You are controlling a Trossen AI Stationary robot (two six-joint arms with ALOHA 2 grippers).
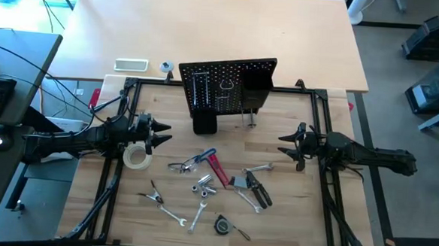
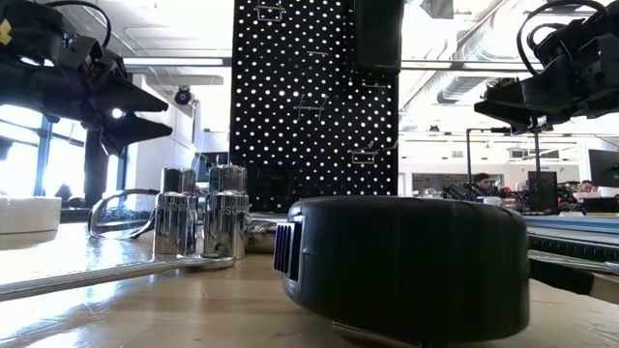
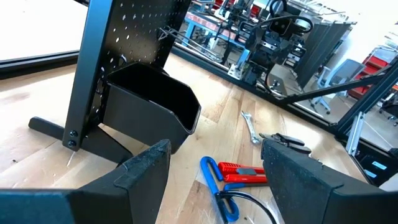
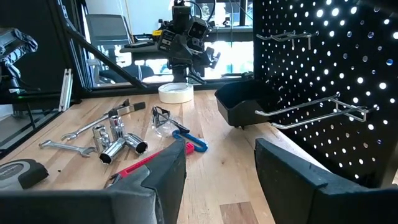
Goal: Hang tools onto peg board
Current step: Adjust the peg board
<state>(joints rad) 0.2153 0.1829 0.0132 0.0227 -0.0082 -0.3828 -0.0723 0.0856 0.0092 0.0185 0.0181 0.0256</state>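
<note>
Left gripper [image 1: 161, 133] open and empty, above the tape roll [image 1: 136, 157]. Right gripper [image 1: 284, 146] open too, nothing held, hovering at the table's right. Peg board [image 1: 227, 84] upright at the far edge; tools [image 1: 218, 185] scattered mid-table before it.

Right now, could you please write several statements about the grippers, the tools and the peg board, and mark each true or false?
1. Both grippers are open and hold nothing. True: left gripper, right gripper.
2. The tape roll hangs on a hook. False: it lies on the table by the left gripper.
3. The peg board stands upright between the arms. True.
4. The glasses sit in the black bin. False: they lie on the table; the bin looks empty.
5. The sockets lie on the table. True.
</note>
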